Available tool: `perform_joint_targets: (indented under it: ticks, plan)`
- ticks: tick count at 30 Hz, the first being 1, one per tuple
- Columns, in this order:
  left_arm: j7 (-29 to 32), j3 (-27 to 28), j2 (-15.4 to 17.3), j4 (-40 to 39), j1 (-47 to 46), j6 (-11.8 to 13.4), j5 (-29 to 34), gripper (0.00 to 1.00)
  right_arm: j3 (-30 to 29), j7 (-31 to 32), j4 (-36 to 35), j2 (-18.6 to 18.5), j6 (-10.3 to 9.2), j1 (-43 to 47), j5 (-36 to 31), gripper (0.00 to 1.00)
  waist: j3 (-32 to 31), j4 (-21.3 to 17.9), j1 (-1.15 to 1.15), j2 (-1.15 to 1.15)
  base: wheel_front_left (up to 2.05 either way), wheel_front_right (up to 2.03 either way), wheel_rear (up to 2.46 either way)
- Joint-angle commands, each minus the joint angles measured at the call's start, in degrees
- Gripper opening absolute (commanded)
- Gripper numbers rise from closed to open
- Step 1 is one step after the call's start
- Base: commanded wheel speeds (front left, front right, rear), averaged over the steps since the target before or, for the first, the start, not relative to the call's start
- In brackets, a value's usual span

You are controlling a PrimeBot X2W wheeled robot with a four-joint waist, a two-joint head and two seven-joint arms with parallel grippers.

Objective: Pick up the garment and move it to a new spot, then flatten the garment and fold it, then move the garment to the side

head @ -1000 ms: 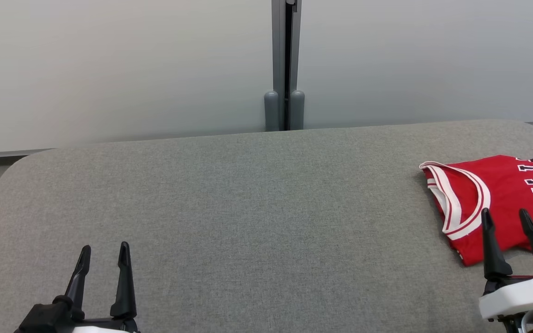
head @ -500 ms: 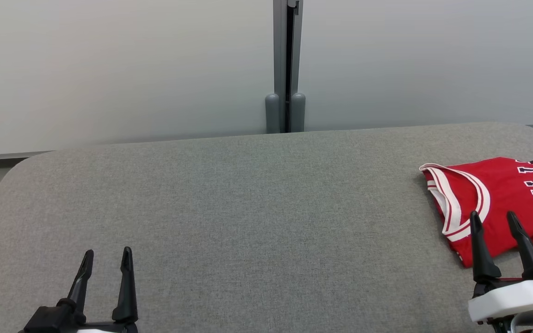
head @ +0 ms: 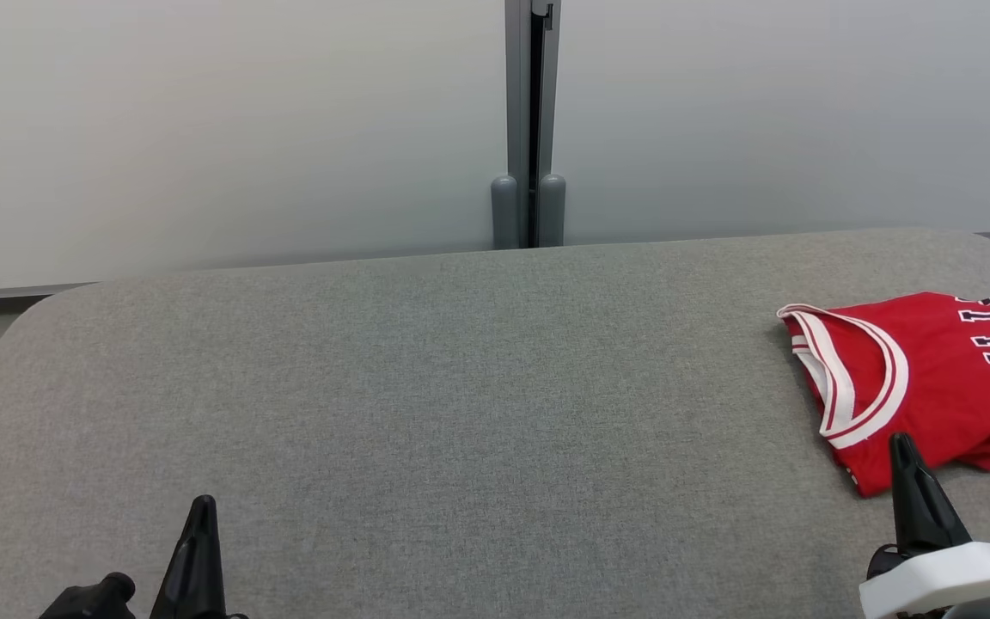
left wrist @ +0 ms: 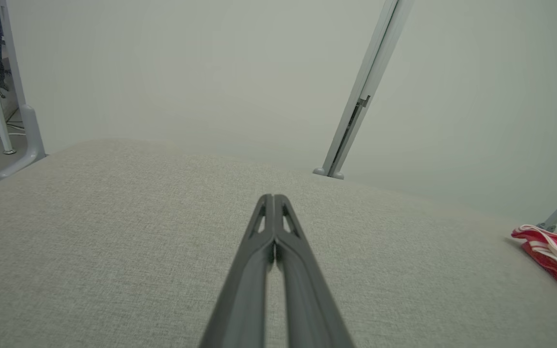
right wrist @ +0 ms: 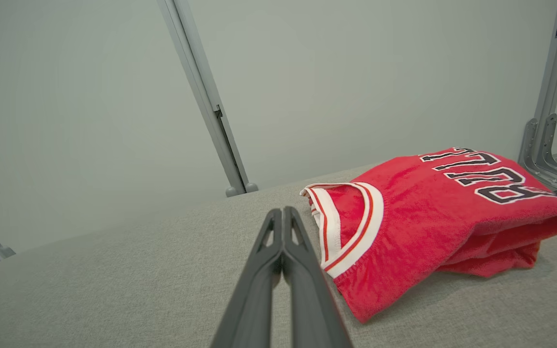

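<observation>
The garment (head: 933,378) is a red jersey with white-and-red trim and dark lettering, lying folded at the right end of the grey padded table (head: 461,387). It also shows in the right wrist view (right wrist: 433,217) and at the right edge of the left wrist view (left wrist: 556,253). My right gripper (head: 906,456) (right wrist: 282,212) is shut, holding nothing, its tip just short of the jersey's near-left corner. My left gripper (head: 201,516) (left wrist: 273,200) is shut and empty over bare table at the lower left.
A pale partition wall (head: 203,129) with a grey metal post (head: 529,120) runs behind the table. The table's rounded corners lie at far left and far right. A metal bracket (right wrist: 547,150) stands beyond the jersey in the right wrist view.
Both grippers have gone from open to shut and drawn back toward the bottom of the head view. The jersey lies where it was.
</observation>
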Motion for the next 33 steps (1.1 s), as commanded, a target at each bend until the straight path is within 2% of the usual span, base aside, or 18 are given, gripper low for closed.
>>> perform_joint_targets:
  ticks: [1, 33]
  plan:
    - [0.4, 0.5, 0.3, -0.7, -2.1, -0.3, -2.3, 0.0, -0.6, 0.6, -1.0, -0.3, 0.0, -1.6, 2.1, 0.0, 0.0, 0.0, 0.0, 0.0, 0.0, 0.0, 0.0]
    - [7.8, 1.9, 0.5, 0.8, -6.9, -1.5, -31.0, 0.0, -3.9, 8.2, -1.3, 2.2, 0.0, -3.2, 28.6, 0.0, 1.0, 0.2, 0.0, 0.0, 0.0, 0.0, 0.0]
